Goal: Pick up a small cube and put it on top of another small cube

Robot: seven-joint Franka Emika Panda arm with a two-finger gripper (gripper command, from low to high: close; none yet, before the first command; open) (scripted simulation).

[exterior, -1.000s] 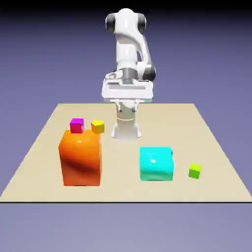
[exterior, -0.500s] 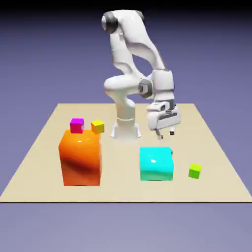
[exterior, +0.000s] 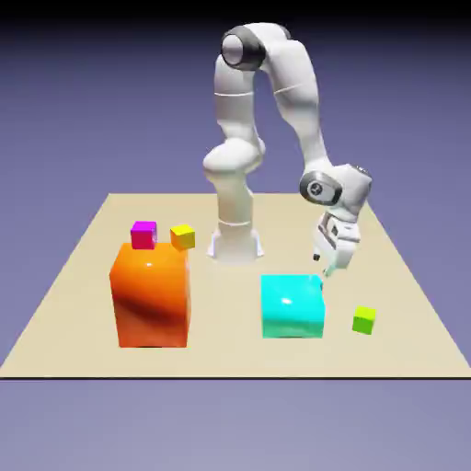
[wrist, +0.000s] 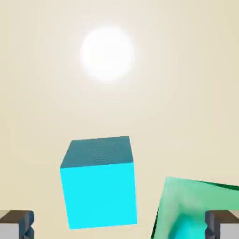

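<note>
Gripper: the gripper (wrist: pixel 119 224) points down at the table with its jaws spread wide and nothing between them; only the two grey fingertips (wrist: pixel 16 223) show at the bottom corners of the hand view.
Small cube: the small cyan cube (wrist: pixel 99 182) sits on the table just below the hand, slightly off-centre between the fingertips, free on all visible sides. In the exterior view it cannot be made out; it seems hidden behind the large block.
How it will handle: it looks rigid, light and smooth-faced, so a modest squeeze should hold it, though glossy sides could slip if gripped at an edge.
Where to grip: two opposite upright faces, near mid-height, after centring the hand over it.
Neighbour: the large cyan block (exterior: pixel 292 305) lies close beside the small one; its corner shows at the lower right of the hand view, so one finger has little room there.
Farther off: a green cube (exterior: pixel 364 319), a yellow cube (exterior: pixel 183 236), a pink cube (exterior: pixel 143 234) and an orange block (exterior: pixel 151 294) stand on the table (exterior: pixel 405 276).
</note>
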